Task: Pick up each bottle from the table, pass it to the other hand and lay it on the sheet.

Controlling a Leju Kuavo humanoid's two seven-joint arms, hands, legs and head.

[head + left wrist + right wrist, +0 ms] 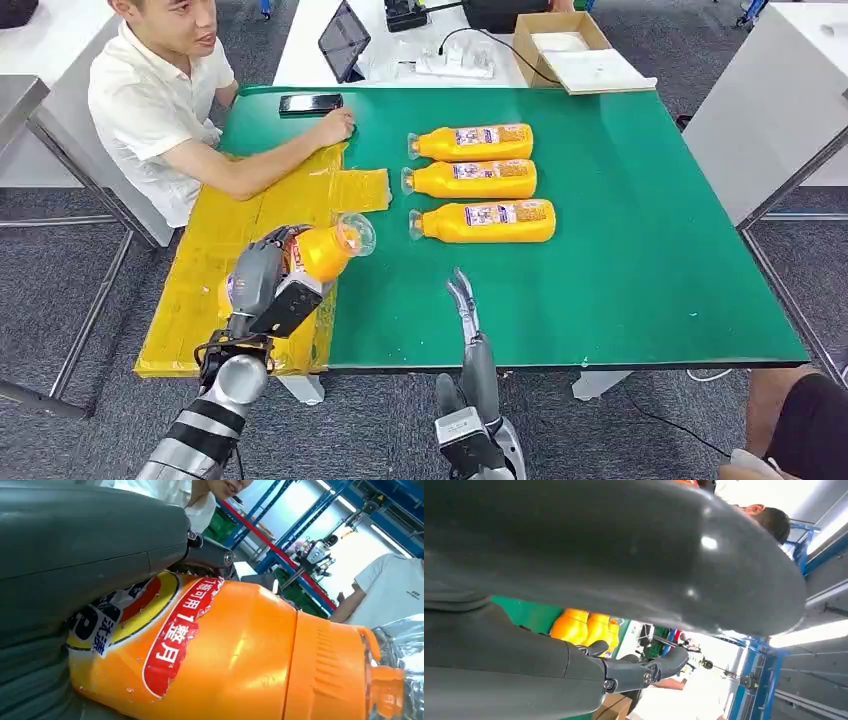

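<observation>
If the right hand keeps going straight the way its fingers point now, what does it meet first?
Probably the nearest bottle of the three lying in a row. The right hand points up the green table toward that bottle's neck end, with bare mat between. Its height above the table is unclear, so it might pass over.

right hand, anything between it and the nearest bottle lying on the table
Nothing: the head view shows bare green mat between the right hand and nearest bottle.
</observation>
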